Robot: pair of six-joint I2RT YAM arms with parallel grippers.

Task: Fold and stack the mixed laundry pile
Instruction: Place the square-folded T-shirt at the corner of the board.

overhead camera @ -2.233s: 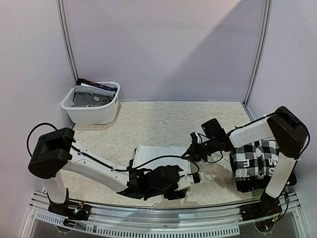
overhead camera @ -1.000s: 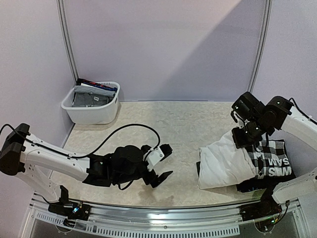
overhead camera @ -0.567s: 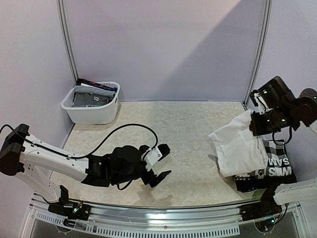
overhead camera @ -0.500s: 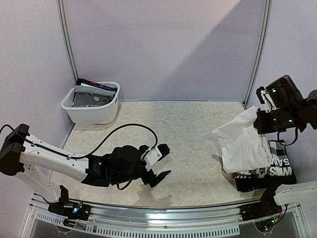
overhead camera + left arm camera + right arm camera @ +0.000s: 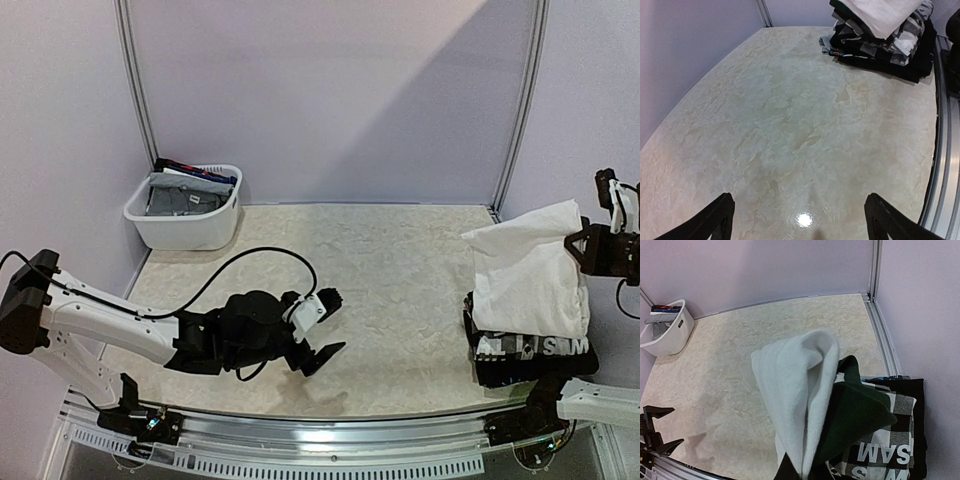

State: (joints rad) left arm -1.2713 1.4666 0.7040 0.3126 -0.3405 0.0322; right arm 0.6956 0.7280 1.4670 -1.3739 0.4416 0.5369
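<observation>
My right gripper [image 5: 592,246] is shut on a folded white cloth [image 5: 527,272] with a dark green part [image 5: 856,412]. It holds one edge up, and the rest drapes over the stack [image 5: 532,350] at the right edge. In the right wrist view the white cloth [image 5: 795,390] hangs over the black-and-white checkered shirt with white letters [image 5: 890,447]. My own fingers show at the bottom edge there. My left gripper [image 5: 329,325] is open and empty, low over the bare table at front centre. The left wrist view shows its open gripper [image 5: 800,220] and the stack [image 5: 880,42] far off.
A white plastic basket [image 5: 186,212] with grey and blue garments stands at the back left corner; it also shows in the right wrist view [image 5: 667,329]. Metal frame posts [image 5: 520,110] and purple walls close in the back and right. A metal rail [image 5: 330,440] runs along the front edge.
My right gripper carried the white cloth from the table's middle to the right and up over the stack. My left gripper let go, opened and has stayed at front centre since.
</observation>
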